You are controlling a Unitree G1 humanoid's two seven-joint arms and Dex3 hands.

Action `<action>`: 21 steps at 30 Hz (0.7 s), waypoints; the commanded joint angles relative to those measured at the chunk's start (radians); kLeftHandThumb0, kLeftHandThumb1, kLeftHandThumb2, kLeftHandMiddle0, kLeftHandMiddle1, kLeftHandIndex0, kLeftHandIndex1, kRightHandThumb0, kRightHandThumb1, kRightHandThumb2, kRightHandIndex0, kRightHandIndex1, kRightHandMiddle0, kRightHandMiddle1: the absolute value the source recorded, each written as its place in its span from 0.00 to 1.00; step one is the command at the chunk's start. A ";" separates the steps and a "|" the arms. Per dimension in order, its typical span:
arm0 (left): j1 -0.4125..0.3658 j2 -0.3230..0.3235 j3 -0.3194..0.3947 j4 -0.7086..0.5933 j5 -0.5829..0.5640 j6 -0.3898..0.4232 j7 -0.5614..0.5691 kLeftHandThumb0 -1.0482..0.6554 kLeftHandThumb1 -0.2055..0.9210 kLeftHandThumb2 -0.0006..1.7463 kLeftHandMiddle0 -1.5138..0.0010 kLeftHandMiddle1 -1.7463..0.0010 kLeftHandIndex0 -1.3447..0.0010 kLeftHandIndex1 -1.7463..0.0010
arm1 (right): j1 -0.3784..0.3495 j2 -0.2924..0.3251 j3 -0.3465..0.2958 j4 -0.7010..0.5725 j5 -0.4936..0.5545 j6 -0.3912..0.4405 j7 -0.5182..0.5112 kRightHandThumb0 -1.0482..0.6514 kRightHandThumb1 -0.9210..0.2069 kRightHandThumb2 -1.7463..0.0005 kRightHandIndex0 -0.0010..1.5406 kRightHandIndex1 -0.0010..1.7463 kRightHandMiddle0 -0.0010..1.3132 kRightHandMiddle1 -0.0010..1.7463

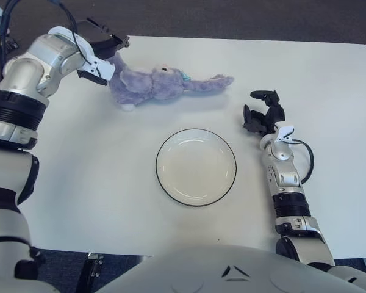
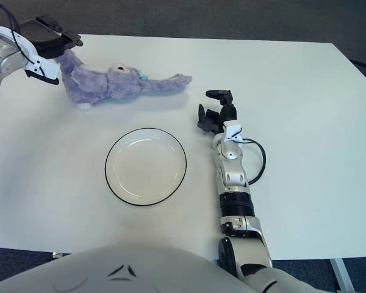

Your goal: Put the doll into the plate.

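Left hand (image 1: 104,52) is reached to the far-left worktop (image 1: 329,91), open above one purple plush doll (image 1: 155,83) — lying beyond the single empty plate (image 1: 196,166). Right hand (image 1: 262,113) is held loosely curled beside the plate — nothing gripped.
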State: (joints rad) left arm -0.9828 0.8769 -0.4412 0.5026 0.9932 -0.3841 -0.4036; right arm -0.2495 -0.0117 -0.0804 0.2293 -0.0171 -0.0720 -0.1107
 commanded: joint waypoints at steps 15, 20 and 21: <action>-0.016 -0.031 -0.085 0.067 0.190 0.064 0.158 0.33 0.34 0.57 0.97 0.59 1.00 0.59 | -0.092 -0.004 0.076 -0.089 -0.021 0.170 0.052 0.38 0.38 0.39 0.77 1.00 0.01 0.79; -0.001 -0.058 -0.101 0.053 0.244 0.144 0.172 0.39 0.31 0.61 0.97 0.55 1.00 0.58 | -0.122 -0.019 0.092 -0.088 -0.029 0.165 0.077 0.42 0.40 0.36 0.76 1.00 0.01 0.79; 0.000 -0.060 -0.103 0.053 0.248 0.152 0.173 0.40 0.30 0.62 0.98 0.53 1.00 0.57 | -0.124 -0.020 0.093 -0.087 -0.029 0.165 0.080 0.42 0.40 0.35 0.75 1.00 0.01 0.79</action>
State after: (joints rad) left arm -0.9856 0.8276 -0.5334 0.5609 1.2154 -0.2743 -0.2476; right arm -0.3521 -0.0149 0.0112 0.1529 -0.0354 0.0912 -0.0408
